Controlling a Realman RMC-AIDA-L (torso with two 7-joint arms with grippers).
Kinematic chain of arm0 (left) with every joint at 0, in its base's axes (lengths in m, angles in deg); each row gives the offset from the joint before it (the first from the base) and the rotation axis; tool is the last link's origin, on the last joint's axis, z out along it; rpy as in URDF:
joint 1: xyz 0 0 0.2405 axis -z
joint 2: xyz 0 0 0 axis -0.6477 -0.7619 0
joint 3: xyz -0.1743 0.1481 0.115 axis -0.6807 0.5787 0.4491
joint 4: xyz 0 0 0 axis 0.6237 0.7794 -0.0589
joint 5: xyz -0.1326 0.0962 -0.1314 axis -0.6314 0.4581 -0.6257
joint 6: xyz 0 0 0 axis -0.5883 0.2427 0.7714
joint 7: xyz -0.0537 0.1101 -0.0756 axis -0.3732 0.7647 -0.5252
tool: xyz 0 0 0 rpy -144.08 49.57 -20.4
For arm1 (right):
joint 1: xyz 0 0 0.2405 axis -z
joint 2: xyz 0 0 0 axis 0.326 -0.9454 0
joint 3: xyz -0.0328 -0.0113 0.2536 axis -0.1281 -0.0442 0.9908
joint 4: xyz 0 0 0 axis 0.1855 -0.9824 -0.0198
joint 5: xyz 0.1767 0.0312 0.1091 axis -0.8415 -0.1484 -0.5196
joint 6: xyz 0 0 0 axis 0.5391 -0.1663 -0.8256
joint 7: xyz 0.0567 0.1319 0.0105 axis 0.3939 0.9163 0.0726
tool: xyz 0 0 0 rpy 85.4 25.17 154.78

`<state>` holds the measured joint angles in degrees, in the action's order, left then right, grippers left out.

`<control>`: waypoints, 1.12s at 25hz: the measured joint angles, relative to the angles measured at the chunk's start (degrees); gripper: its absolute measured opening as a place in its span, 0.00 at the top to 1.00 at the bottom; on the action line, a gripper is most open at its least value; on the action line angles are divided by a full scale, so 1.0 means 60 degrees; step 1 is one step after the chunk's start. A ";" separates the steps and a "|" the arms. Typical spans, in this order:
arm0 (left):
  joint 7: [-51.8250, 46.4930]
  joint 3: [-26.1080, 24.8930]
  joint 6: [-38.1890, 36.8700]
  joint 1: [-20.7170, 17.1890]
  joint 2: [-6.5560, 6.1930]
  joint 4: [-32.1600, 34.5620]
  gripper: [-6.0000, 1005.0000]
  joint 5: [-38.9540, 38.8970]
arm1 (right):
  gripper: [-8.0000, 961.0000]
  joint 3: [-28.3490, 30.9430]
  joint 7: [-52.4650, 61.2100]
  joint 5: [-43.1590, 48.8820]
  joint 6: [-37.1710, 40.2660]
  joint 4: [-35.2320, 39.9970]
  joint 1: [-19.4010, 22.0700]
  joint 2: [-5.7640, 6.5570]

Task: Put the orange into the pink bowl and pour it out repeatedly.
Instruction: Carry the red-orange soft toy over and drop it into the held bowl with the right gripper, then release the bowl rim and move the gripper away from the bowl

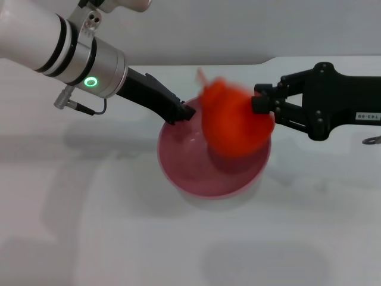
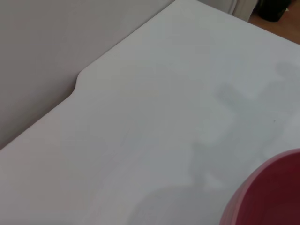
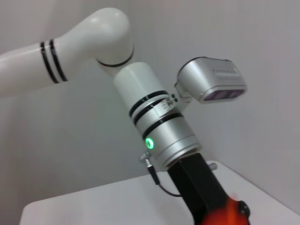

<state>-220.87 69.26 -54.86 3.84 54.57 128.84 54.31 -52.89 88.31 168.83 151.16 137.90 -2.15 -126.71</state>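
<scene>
The pink bowl (image 1: 178,158) is held in the air above the white table in the middle of the head view. My left gripper (image 1: 181,111) is shut on its far left rim. A part of the bowl also shows in the left wrist view (image 2: 269,194). The orange (image 1: 235,125) is a blurred red-orange shape in the air over the bowl's right half, just off the fingertips of my right gripper (image 1: 260,99), which stands open beside the bowl's far right rim. The orange also shows at the lower edge of the right wrist view (image 3: 225,213), in front of the left arm (image 3: 159,126).
The white table (image 1: 89,226) spreads to the front and both sides of the bowl. Its far edge meets a grey wall (image 2: 42,56). A small metal hook-like part (image 1: 372,140) shows at the right edge.
</scene>
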 joint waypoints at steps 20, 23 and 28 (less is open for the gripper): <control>0.0000 0.0015 0.0062 -0.0001 -0.0030 -0.0196 0.95 0.0222 | 0.34 0.0050 -0.3902 -0.5942 -0.0113 -0.0575 0.2191 -0.0024; -0.0050 0.0006 0.0064 -0.0007 -0.0032 -0.0205 0.95 0.0254 | 0.32 0.0053 -0.5364 -0.7931 0.0245 -0.1663 0.2695 -0.0025; -0.0122 -0.0015 0.0053 -0.0080 -0.0033 -0.0206 0.95 0.0288 | 0.32 0.0510 -0.6981 -1.0368 0.1098 -0.3916 0.3052 -0.0003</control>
<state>-221.60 69.17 -54.54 3.36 54.37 127.60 56.04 -49.83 46.42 106.63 157.75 114.40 16.16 -126.73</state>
